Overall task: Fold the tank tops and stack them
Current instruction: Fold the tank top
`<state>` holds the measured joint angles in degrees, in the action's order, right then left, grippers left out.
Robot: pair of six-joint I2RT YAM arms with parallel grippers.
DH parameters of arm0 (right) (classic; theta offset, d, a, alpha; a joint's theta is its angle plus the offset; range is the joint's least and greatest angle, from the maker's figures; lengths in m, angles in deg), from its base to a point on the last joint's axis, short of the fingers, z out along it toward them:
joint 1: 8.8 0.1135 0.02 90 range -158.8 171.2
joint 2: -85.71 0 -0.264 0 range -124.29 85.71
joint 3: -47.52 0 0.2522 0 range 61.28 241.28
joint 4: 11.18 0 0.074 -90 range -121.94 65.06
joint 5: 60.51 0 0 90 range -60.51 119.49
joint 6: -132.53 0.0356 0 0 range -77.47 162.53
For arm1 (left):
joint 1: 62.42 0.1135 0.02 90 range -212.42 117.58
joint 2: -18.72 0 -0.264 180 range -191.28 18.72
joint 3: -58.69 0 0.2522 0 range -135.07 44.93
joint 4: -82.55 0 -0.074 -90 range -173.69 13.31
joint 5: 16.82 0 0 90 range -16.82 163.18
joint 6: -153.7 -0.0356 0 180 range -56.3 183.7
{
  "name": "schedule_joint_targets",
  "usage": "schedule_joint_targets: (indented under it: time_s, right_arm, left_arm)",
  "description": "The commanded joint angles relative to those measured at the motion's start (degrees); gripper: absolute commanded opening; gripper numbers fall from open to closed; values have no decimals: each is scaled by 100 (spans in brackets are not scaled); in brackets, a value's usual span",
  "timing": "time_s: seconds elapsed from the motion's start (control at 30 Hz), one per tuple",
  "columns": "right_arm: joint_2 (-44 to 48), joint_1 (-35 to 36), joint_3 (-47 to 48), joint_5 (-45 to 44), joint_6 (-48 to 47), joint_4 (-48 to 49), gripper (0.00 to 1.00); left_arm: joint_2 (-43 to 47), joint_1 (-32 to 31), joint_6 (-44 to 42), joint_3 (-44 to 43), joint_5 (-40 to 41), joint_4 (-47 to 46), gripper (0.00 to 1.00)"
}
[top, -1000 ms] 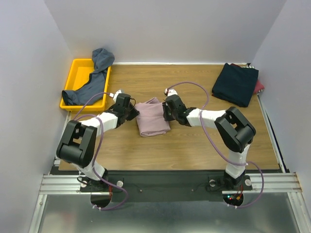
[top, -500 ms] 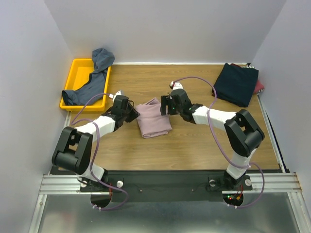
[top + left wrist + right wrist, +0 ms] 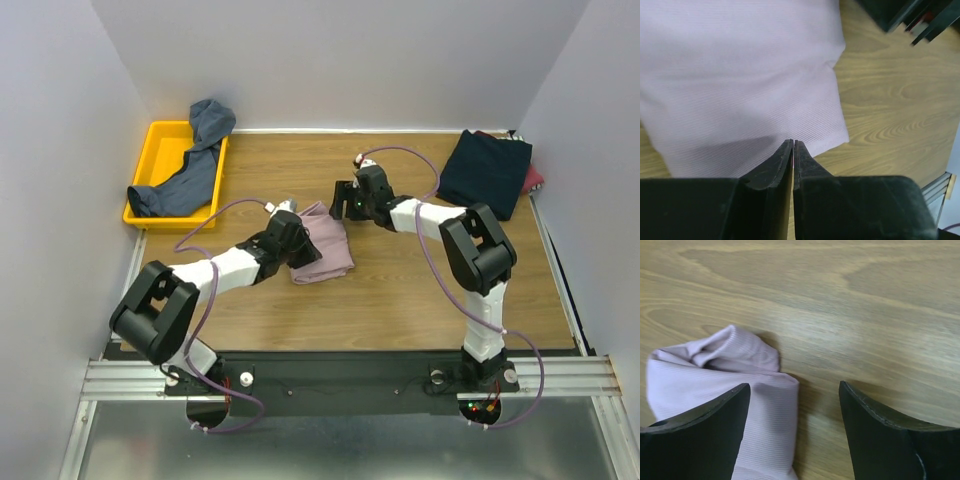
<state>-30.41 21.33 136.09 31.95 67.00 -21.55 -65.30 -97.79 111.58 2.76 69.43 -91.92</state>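
Observation:
A dusty pink tank top (image 3: 328, 245) lies folded in the middle of the table, also seen in the left wrist view (image 3: 740, 75) and the right wrist view (image 3: 715, 375). My left gripper (image 3: 302, 252) rests over its left side, jaws shut (image 3: 793, 143) with no cloth pinched between them. Just beyond its far right corner, my right gripper (image 3: 345, 205) stands open (image 3: 792, 400), one finger over the cloth and the other over bare wood. A slate blue-grey tank top (image 3: 190, 160) hangs out of the yellow tray. A dark navy tank top (image 3: 485, 172) lies folded at the far right on a red one (image 3: 536, 178).
The yellow tray (image 3: 160, 130) stands at the far left against the wall. White walls close in the table on the left, back and right. Bare wood (image 3: 400, 290) stretches between the pink top and the near edge.
My right gripper has opened, let go of the pink top's right edge and drawn back toward the far side. My left gripper has slid right onto the pink top.

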Motion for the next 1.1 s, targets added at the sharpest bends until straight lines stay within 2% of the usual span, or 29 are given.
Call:
schedule_joint_targets:
  time_s: [0.0,0.27,0.33,0.37,0.5,0.6,0.83,1.07]
  right_arm:
    - [-183,46,315,378,155,143,74]
    - [-350,46,316,817,357,398,61]
    - [-324,46,272,835,374,433,52]
    - [-307,54,245,826,374,486,42]
    - [-52,54,96,923,331,731,22]
    - [298,54,-106,1063,278,1152,15]
    - [801,63,-555,1283,15,2059,13]
    - [90,63,-98,932,-47,1893,13]
  left_arm:
    - [-254,-84,178,104,49,-293,16]
    - [-553,-84,310,350,155,-469,13]
    - [-615,-84,310,376,138,-504,13]
    - [-658,-84,319,376,146,-513,13]
    - [-738,-84,327,447,76,-566,13]
    - [-790,-84,345,526,15,-636,13]
    - [-799,-84,345,596,-12,-689,13]
    - [-905,-84,319,587,-152,-768,13]
